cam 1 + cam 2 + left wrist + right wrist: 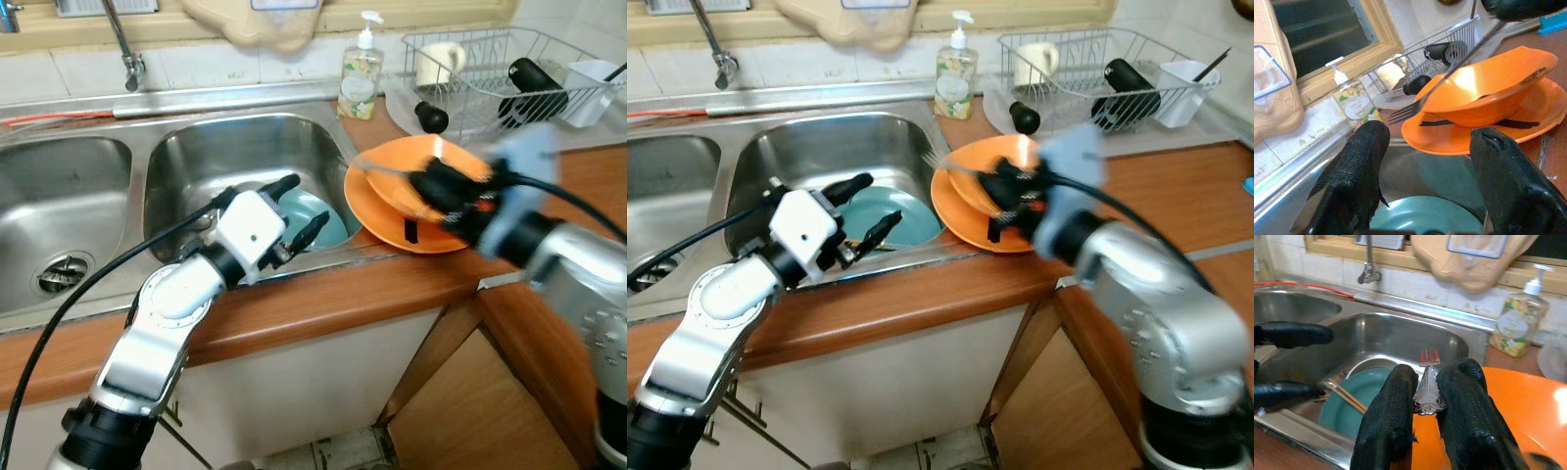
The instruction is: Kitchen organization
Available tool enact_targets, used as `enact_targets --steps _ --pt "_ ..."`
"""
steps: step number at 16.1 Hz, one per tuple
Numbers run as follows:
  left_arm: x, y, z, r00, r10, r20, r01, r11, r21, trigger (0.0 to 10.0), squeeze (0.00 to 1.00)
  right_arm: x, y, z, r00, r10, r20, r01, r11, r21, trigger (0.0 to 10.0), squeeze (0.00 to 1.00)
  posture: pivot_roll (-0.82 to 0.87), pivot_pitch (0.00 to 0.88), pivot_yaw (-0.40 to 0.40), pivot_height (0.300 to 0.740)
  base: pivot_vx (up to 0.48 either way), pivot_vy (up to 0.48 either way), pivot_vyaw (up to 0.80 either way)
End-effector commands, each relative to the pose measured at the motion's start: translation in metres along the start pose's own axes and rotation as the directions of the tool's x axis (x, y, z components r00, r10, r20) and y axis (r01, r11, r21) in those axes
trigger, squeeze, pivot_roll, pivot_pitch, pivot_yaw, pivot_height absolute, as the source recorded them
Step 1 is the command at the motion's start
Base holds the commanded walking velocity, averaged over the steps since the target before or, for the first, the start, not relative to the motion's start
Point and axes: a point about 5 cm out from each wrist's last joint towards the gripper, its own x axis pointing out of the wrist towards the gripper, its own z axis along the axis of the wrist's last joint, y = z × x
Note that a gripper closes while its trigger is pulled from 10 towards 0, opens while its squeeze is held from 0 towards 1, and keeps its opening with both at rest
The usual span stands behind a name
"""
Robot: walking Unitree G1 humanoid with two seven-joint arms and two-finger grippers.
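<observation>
Looking from the head, your right gripper (423, 186) pinches a fork (387, 168) above the orange bowl (431, 157) at 2 o'clock. In the right wrist view, the fork (1427, 382) sits clamped between 2 fingers (1388, 421). In the left wrist view, your left gripper (1425, 166) gapes empty over the teal plate (1425, 218).

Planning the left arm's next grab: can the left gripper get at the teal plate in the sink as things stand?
Probably yes. The left gripper hangs open right over the teal plate in the sink, with nothing between them; chopsticks lie on the plate.
</observation>
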Motion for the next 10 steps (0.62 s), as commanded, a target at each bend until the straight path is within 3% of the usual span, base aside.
enact_targets --steps 1,3,9,10 --pt "0.004 0.002 0.002 1.0 -0.02 0.006 0.02 0.998 0.056 10.0 0.0 0.004 0.006 0.002 1.0 0.021 0.006 -0.021 1.0 -0.015 0.0 0.0 -0.04 0.0 -0.001 0.74 0.0 0.0 0.0" --pt "0.01 0.001 0.004 0.998 -0.056 0.014 0.054 0.992 0.115 10.0 0.0 0.013 0.017 0.003 0.998 0.064 0.012 -0.064 0.998 -0.017 0.0 0.0 -0.04 0.0 0.0 0.74 0.0 0.0 0.0" --pt "0.025 0.003 0.006 0.995 -0.09 0.031 0.083 0.979 0.186 10.0 0.0 0.025 0.031 0.005 0.993 0.119 0.015 -0.119 0.993 -0.014 0.0 0.0 -0.04 0.0 0.007 0.74 0.0 0.0 0.0" --pt "0.026 0.004 0.005 0.996 -0.09 0.029 0.083 0.978 0.193 9.4 0.0 0.026 0.033 0.005 0.992 0.124 0.016 -0.124 0.992 -0.013 0.0 0.0 -0.04 0.0 0.011 0.74 0.0 0.0 0.0"
